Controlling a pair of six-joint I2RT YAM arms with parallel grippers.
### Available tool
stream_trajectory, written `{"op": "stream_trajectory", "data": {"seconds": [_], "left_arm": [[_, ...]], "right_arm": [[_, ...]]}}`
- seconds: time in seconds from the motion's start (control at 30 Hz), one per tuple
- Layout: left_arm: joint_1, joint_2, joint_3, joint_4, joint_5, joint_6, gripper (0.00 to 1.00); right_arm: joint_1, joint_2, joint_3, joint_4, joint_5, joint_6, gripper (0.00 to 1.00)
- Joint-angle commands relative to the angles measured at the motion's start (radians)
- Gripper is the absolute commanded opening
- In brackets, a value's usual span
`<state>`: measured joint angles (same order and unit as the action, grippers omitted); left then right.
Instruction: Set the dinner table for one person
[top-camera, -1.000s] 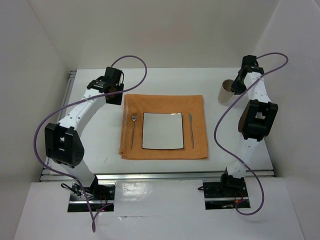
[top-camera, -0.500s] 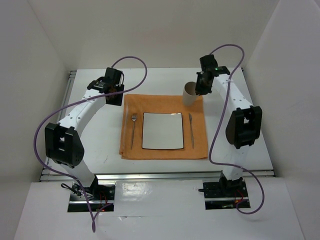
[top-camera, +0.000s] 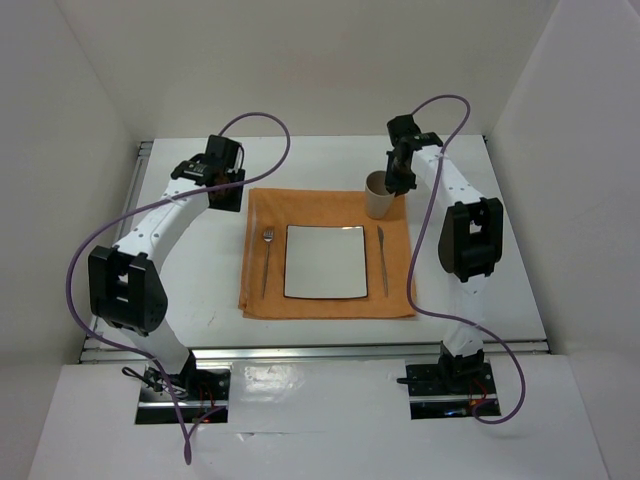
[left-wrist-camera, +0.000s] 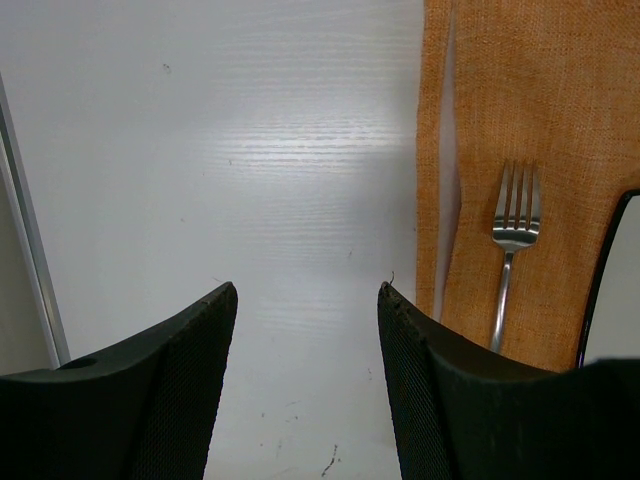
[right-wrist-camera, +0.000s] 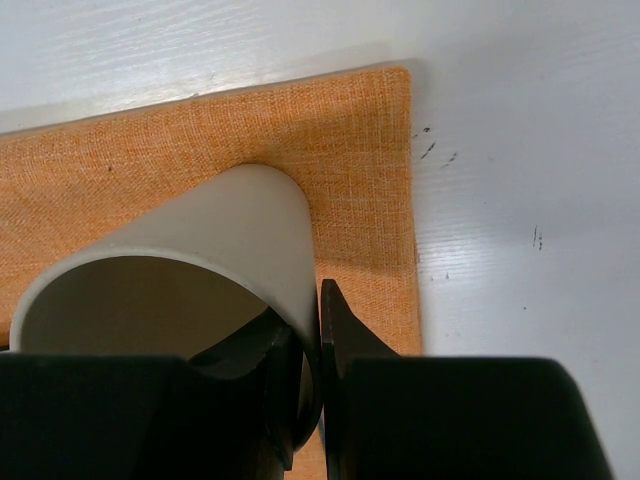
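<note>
Since a second ago, our right gripper (right-wrist-camera: 308, 330) has carried the beige cylindrical cup (right-wrist-camera: 200, 230) from the far right side of the white dinner table (top-camera: 210, 290) to the far right corner of the orange square cloth (top-camera: 320, 205). It pinches the cup's wall, one finger inside and one outside. We should lower straight, keep it upright beyond the steel knife (top-camera: 382, 262), and let go only once the base sits flat. The cup looks empty and the white square plate (top-camera: 324, 262) is bare. Our left gripper (left-wrist-camera: 306, 292) hangs spread over the table beside the steel fork (left-wrist-camera: 512, 240).

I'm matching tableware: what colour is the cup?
Beige. The cup shows best in the right wrist view.
</note>
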<state>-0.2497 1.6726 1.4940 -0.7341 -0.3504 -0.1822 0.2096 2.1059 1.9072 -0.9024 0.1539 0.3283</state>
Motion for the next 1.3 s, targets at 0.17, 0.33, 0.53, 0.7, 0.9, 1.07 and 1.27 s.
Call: {"op": "stream_trajectory", "data": {"seconds": [0.17, 0.33, 0.53, 0.7, 0.9, 1.07, 1.27], "left_arm": [[0.007, -0.028, -0.003, 0.012, 0.018, 0.006, 0.65], [0.007, -0.028, 0.006, 0.002, 0.018, 0.006, 0.65], [0.007, -0.028, -0.014, 0.002, 0.028, 0.006, 0.64], [0.007, -0.037, -0.014, 0.002, 0.028, 0.006, 0.64], [0.007, -0.037, -0.005, 0.002, 0.019, 0.015, 0.64], [0.027, -0.047, 0.005, 0.002, 0.019, 0.015, 0.64], [0.036, -0.056, 0.035, -0.007, 0.028, 0.015, 0.64]], "right_arm": [[-0.001, 0.026, 0.028, -0.006, -0.004, 0.009, 0.03], [-0.001, 0.049, 0.087, -0.032, -0.004, 0.009, 0.35], [-0.001, 0.016, 0.148, -0.023, 0.006, -0.009, 0.59], [-0.001, 0.016, 0.248, -0.081, 0.006, -0.020, 0.61], [-0.001, -0.059, 0.326, -0.165, 0.006, -0.031, 0.64], [-0.001, -0.238, 0.252, -0.228, 0.016, -0.031, 0.77], [-0.059, -0.467, -0.025, -0.133, -0.054, -0.044, 0.80]]}}
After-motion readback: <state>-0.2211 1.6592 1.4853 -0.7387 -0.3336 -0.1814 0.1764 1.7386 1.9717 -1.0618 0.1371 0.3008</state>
